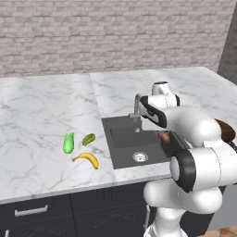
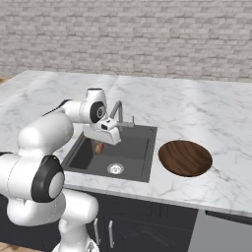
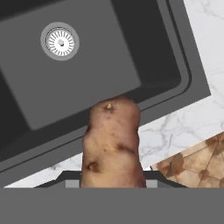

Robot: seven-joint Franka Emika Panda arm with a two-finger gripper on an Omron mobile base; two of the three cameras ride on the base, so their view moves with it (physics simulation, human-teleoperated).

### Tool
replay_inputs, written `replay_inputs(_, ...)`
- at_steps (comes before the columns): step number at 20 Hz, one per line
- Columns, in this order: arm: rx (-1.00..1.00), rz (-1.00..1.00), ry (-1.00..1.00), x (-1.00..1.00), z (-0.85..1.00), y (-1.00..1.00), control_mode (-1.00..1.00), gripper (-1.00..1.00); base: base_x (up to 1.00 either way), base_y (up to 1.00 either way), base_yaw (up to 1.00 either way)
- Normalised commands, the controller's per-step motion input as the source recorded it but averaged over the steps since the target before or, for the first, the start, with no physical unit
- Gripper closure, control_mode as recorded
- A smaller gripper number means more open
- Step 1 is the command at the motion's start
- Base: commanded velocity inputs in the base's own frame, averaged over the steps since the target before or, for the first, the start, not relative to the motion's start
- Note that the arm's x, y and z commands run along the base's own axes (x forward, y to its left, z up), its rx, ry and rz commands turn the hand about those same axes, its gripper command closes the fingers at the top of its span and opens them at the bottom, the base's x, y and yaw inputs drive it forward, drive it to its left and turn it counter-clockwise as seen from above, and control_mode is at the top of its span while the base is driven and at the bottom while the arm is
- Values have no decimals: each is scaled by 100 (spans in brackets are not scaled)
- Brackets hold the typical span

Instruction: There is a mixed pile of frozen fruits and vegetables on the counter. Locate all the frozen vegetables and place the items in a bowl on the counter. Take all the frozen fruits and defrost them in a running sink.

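Progress: you have potato (image 3: 113, 146) gripped in jaws, carried above sink (image 2: 129, 158); wooden bowl (image 2: 185, 158) empty near tabletop's front edge, beside sink. Nothing delivered yet. Left to do: cucumber-like green piece (image 1: 68, 142), olive oval (image 1: 88, 139), banana (image 1: 87, 159), grouped on tabletop at sink's other side. Potato: reddish-brown, lumpy, dark eyes.

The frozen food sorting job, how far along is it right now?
Nothing looks delivered yet: the round dark-brown wooden bowl holds nothing. In hand: the tool is shut on the reddish-brown potato-like lump, carrying it above the dark grey sink basin. Left: that lump and the bright green oblong piece go to the bowl; the yellow banana and olive-green oval go to the sink.
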Motion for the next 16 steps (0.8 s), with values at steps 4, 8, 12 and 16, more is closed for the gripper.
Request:
replay_inputs(4, 0, -3, -1, 13, 1, -49, -100, 100, 0, 0, 0)
replay_inputs(8, 0, -5, -1, 11, 3, -45, -100, 100, 0, 0, 0)
replay_inputs(12, 1, -3, -1, 16, 2, -46, -100, 100, 0, 0, 0)
replay_inputs(16, 3, -3, -2, 16, 0, -47, -100, 100, 0, 0, 0)
